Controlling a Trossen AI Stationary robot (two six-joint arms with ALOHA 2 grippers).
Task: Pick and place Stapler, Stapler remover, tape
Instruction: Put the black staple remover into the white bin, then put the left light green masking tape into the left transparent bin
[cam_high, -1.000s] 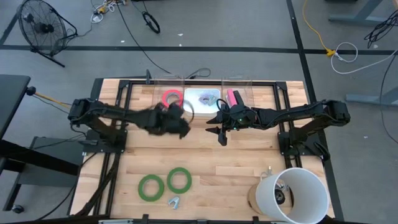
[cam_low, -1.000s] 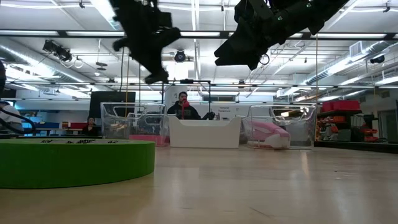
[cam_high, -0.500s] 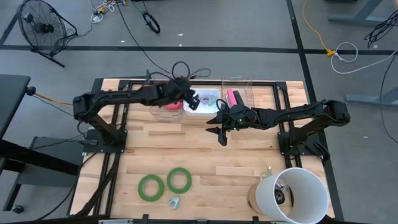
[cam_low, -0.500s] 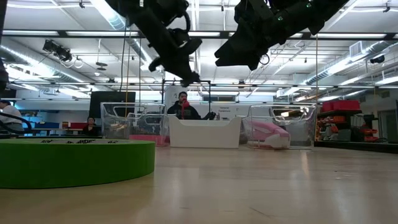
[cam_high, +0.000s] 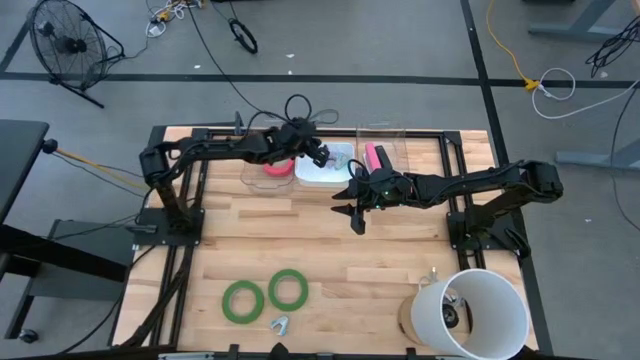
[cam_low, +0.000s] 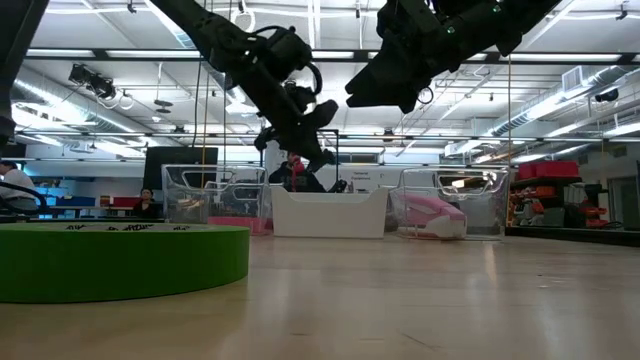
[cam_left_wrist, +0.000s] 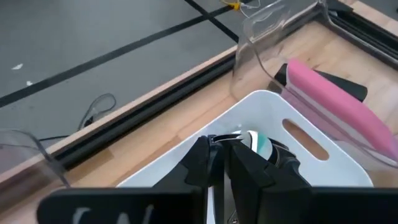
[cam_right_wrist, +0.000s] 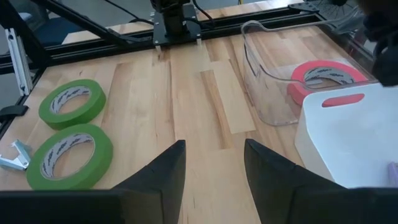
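Left gripper (cam_high: 322, 157), upper centre of the high view: fingers (cam_left_wrist: 202, 165) closed on a small dark object, poised over the white bin (cam_high: 322, 175). The left wrist view shows them above the bin's inner wall, where a small object with a teal end (cam_left_wrist: 261, 144) lies just beyond the tips; what it is cannot be told. The left arm reaches in from the left edge of the table (cam_high: 390, 270) toward the back row of containers.

Right gripper (cam_high: 355, 210), centre of the high view: fingers (cam_right_wrist: 163, 174) spread apart and holding nothing, hanging in the air well above the wood, as the low view confirms. Its arm extends from the right side of the frame.

Back row, upper centre of the high view: a clear bin (cam_high: 262, 172) holding the pinkish-red tape roll (cam_high: 277, 168), then the white bin, then a second clear bin (cam_high: 385, 150) holding the pink stapler (cam_high: 373, 155).

Lower centre of the high view: two green tape rolls (cam_high: 243, 301) lying flat and nearly touching, with a small metal staple remover (cam_high: 278, 324) just below them near the table's front edge.

Lower right of the high view: a white bucket (cam_high: 470, 312) standing at the table corner.
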